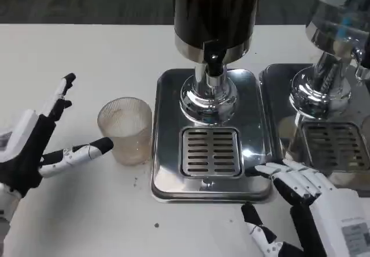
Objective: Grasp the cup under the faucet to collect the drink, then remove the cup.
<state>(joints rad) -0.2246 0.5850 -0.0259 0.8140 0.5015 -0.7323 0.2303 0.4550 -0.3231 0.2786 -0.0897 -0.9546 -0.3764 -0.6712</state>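
A clear ribbed plastic cup [126, 129] stands upright on the white table, left of the dispenser's steel drip tray [211, 147]. The dark drink tank with its black faucet [214, 60] rises over the tray's grille. My left hand [40, 138] lies open to the left of the cup, one fingertip [104, 145] close beside the cup's lower wall, the others spread upward. At the bottom right, my right hand [303, 202] is open, and its fingers hover above the tray's front right corner. Neither hand holds anything.
A second dispenser [332, 66] with its own steel tray stands at the right edge. The white table [87, 211] stretches bare in front of the cup and the tray. A few small dark specks lie on it.
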